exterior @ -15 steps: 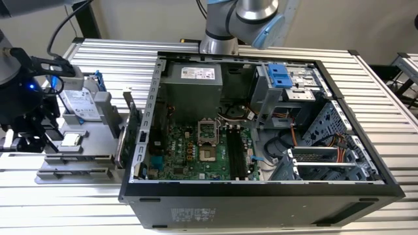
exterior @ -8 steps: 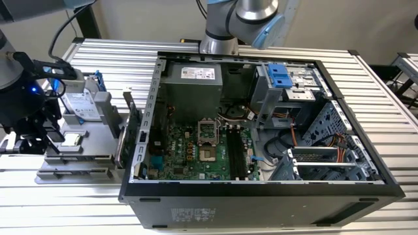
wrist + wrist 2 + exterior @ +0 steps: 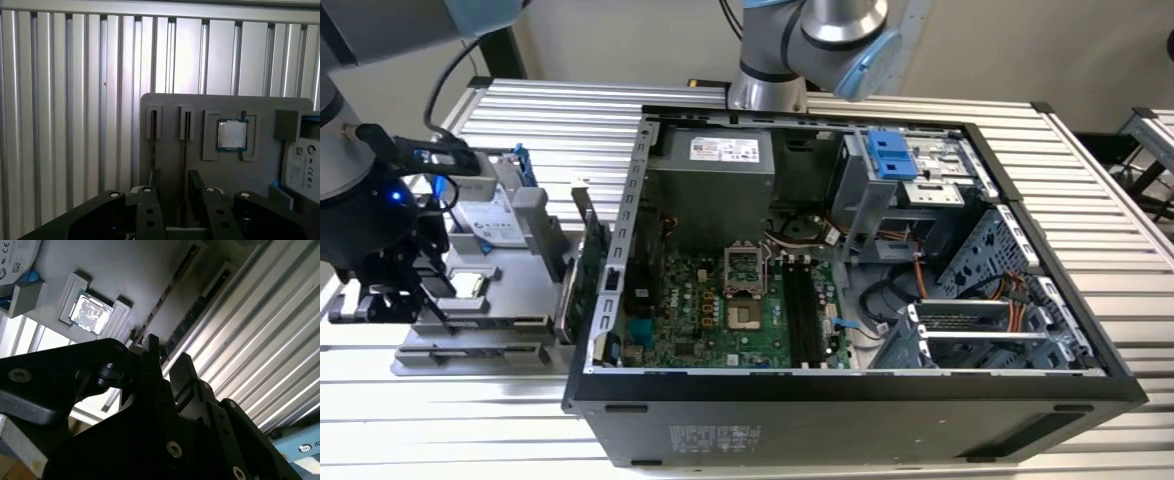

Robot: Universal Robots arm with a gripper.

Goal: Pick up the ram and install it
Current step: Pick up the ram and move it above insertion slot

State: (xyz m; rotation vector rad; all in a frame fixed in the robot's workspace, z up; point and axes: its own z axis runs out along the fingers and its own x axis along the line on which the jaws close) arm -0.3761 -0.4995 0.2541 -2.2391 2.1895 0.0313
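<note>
A: Ram (image 3: 185, 127) is standing on edge in a slot of the grey tray (image 3: 225, 175). Long axis is running along the gap btwn the fingers, flat faces toward the pads.

B: Jaws?

A: Gripper (image 3: 174, 176) is hovering just short of it. Jaws are sitting parted, narrow gap, gripping nothing. Ram is lining up w/ that gap.

B: Look of it?

A: Long, thin, dark, edge-on. Second wrist view is showing small chips along it.

B: Around it?

A: Twin stick (image 3: 153, 125) is sitting in the next slot, just beside. Processor chip (image 3: 232, 135) is resting in a pocket nearby. In the exterior view, PC case (image 3: 854, 385) is lying open well apart, toward that view's right.
</note>
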